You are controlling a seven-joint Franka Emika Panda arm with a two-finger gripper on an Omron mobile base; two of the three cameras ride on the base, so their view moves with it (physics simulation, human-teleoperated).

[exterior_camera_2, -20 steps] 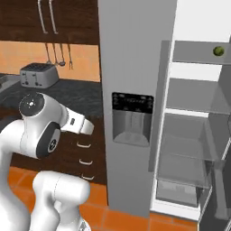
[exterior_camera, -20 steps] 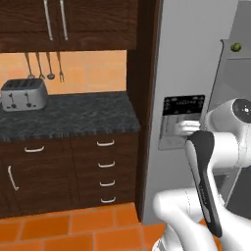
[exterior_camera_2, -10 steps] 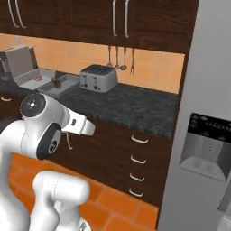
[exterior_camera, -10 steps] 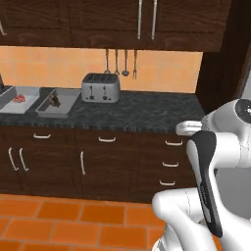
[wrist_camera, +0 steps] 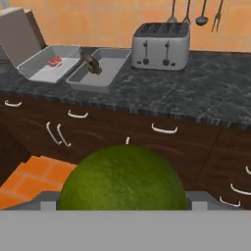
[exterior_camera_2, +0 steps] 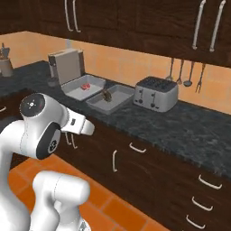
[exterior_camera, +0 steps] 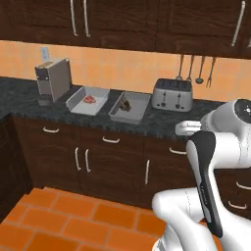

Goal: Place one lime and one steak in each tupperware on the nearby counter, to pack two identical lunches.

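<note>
Green lime (wrist_camera: 123, 177) fills the foreground (close up), before two grey tupperwares (wrist_camera: 101, 66) on the counter (wrist_camera: 196, 95).

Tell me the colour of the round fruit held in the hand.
Dark green lime, mottled; the hand view shows it best, between the fingertips.

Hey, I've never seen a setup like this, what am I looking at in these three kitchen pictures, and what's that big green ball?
It is a rendered kitchen with a white robot arm on a base that drives. Two pictures come from cameras on the base, behind the arm to its left and right. The third comes from a camera on the hand, looking along the gripper.

The green ball is a lime, sitting between the gripper's fingers, so it looks huge up close.

On the dark stone counter lie two shallow grey containers: the left one holds something red, the right one something dark. Beside them stand a silver toaster and a boxy grey appliance. Utensils hang on the wall.
</note>
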